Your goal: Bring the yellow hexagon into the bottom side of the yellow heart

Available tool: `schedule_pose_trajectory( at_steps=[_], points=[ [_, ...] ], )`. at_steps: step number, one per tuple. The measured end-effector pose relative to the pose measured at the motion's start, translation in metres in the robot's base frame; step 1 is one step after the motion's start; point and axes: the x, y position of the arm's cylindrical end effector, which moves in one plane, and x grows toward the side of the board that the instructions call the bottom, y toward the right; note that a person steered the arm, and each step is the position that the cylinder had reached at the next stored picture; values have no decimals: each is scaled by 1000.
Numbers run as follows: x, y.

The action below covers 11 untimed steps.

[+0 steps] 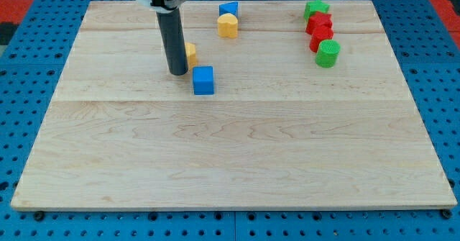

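Note:
My tip [178, 73] rests on the board in the upper left part of the view. A yellow block [191, 53], probably the hexagon, sits just right of the rod and is partly hidden behind it. It looks to be touching the rod or very close to it. The yellow heart [228, 26] lies further up and to the right, apart from the yellow block. A blue cube [203, 80] sits just right of my tip and a little below it.
A blue block [228, 9] touches the heart's top side. At the upper right, a green star [315, 9], two red blocks [319, 22] [321, 38] and a green cylinder [328, 53] form a tight column. The wooden board [230, 162] has blue pegboard around it.

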Motion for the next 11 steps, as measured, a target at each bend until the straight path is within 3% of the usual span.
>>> schedule_pose_trajectory(
  at_steps=[4, 11],
  points=[
    [-55, -33],
    [-59, 48]
  ],
)
